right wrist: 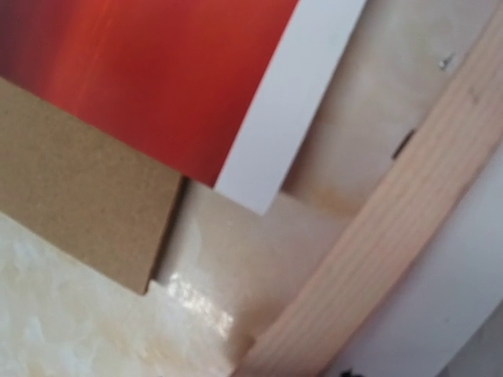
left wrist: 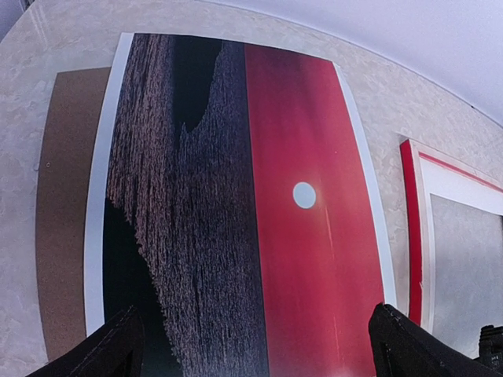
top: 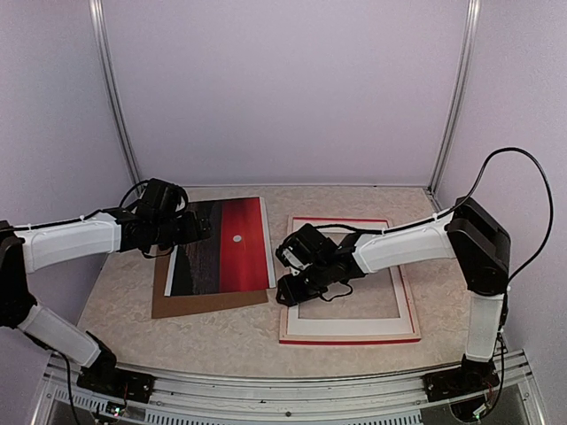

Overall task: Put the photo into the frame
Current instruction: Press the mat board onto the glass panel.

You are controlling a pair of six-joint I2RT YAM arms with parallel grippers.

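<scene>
Left gripper (top: pixel 193 227) hangs empty with its fingers spread wide over the photo (top: pixel 221 246). The photo lies flat directly below and ahead of it on the backing board (top: pixel 177 305), its long axis seemingly running away from the fingers, so this arm is the nearer one. Right gripper (top: pixel 292 288), open but by how much cannot be told, sits over the photo-side rail of the frame (top: pixel 354 333), just past the photo's red half; the frame's opening holds no print.

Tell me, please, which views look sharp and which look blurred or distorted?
Top external: sharp, evenly lit. Left wrist: sharp, but the lens bows the edges of the photo. Right wrist: soft focus throughout, with glare on the table beside the backing board.
</scene>
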